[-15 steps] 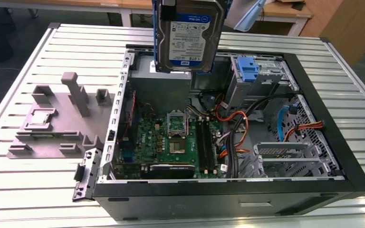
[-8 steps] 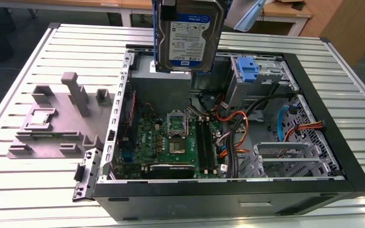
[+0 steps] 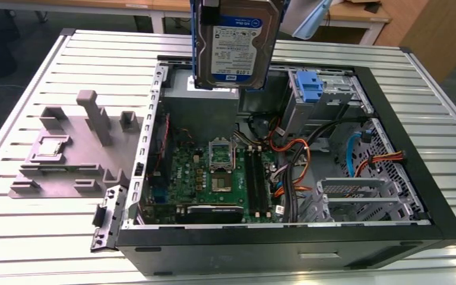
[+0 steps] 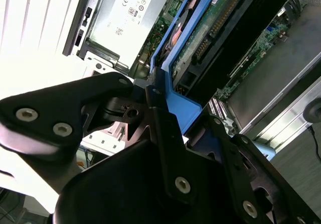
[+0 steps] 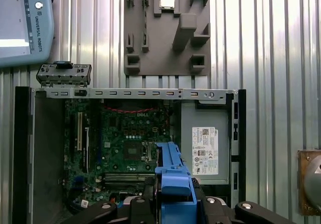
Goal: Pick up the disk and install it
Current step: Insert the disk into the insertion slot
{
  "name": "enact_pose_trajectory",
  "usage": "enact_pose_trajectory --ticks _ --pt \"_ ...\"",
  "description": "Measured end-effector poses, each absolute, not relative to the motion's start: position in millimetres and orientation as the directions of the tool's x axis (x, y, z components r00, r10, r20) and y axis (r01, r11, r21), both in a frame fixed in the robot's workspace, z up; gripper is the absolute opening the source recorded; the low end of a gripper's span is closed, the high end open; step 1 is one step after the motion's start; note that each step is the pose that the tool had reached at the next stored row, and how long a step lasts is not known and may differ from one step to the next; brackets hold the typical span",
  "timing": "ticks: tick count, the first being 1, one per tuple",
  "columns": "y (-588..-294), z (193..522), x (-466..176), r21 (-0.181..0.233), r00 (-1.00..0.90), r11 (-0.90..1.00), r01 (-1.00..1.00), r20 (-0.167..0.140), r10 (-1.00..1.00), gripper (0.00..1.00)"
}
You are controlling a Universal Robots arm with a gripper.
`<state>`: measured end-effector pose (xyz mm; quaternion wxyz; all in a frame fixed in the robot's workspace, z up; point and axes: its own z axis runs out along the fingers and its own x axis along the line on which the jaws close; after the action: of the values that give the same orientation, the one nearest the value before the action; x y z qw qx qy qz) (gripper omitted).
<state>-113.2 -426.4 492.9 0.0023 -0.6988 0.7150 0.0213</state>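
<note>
Above the open black computer case (image 3: 291,240), your tool (image 5: 174,188) is clamping the silver-grey, blue-railed disk (image 3: 236,44). Be holding it level and square.

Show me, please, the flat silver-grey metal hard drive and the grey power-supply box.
Flat silver-grey metal hard drive (image 3: 236,50): exterior view, on its blue-and-white label.
Grey power-supply box (image 5: 205,151): first wrist view, on its white label.

The exterior view looks slantwise down from high up onto the open black computer case (image 3: 291,252) on the ribbed metal surface (image 3: 38,237). The first wrist view faces straight down from above. The second wrist view peers close along the silver-grey, blue-railed disk (image 4: 220,30). All three views share the grey power-supply box (image 5: 205,151).
</note>
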Motion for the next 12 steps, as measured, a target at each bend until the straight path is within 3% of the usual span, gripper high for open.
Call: enact_pose_trajectory --ticks 12 --pt "-435.8 492.9 -113.2 0.027 -0.023 0.022 -0.999 -0.033 -0.999 0.37"
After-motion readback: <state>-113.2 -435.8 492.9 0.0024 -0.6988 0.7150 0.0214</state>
